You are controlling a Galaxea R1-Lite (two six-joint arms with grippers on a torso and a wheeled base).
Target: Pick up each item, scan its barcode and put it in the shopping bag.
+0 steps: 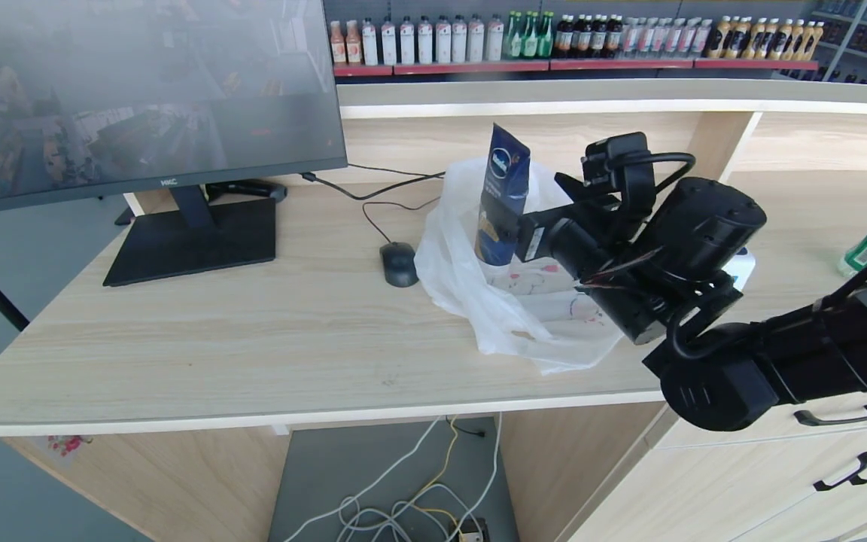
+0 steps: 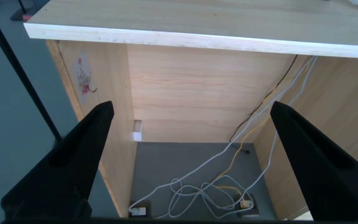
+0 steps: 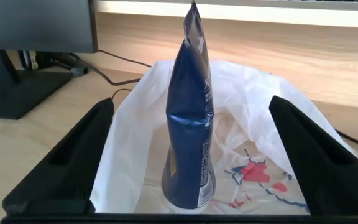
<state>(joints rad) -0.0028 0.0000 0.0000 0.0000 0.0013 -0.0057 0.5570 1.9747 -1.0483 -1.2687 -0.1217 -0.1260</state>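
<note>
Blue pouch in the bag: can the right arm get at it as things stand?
Probably yes. The right gripper is open and faces the blue pouch, which stands upright in the open shopping bag, with nothing between them.

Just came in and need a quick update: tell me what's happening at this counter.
The right gripper is open at the white shopping bag on the counter, straddling but not gripping a blue pouch that stands upright inside the bag. The left gripper hangs open and empty, low in front of the counter.
</note>
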